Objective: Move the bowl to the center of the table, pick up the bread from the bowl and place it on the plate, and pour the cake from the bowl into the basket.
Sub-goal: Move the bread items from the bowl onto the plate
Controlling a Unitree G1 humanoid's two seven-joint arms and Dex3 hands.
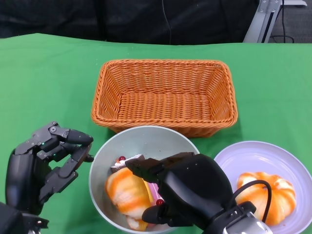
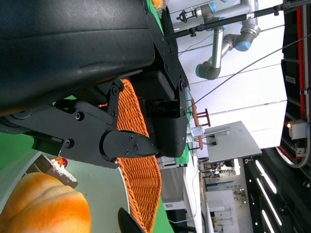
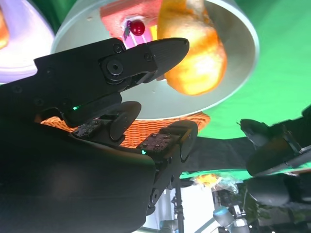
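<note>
Right hand (image 1: 187, 192) over bowl (image 1: 146, 139) — seemingly ungripped bread (image 1: 127, 192)

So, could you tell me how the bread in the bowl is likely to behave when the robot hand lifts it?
The bread looks rounded and glossy, so it may slip or roll between the fingers. It probably is light for its size. The cake touches it in the bowl, so lifting might nudge that.

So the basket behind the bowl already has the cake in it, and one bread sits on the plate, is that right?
Not quite: the head view shows the basket empty; the cake is in the bowl. One bread does sit on the plate.
</note>
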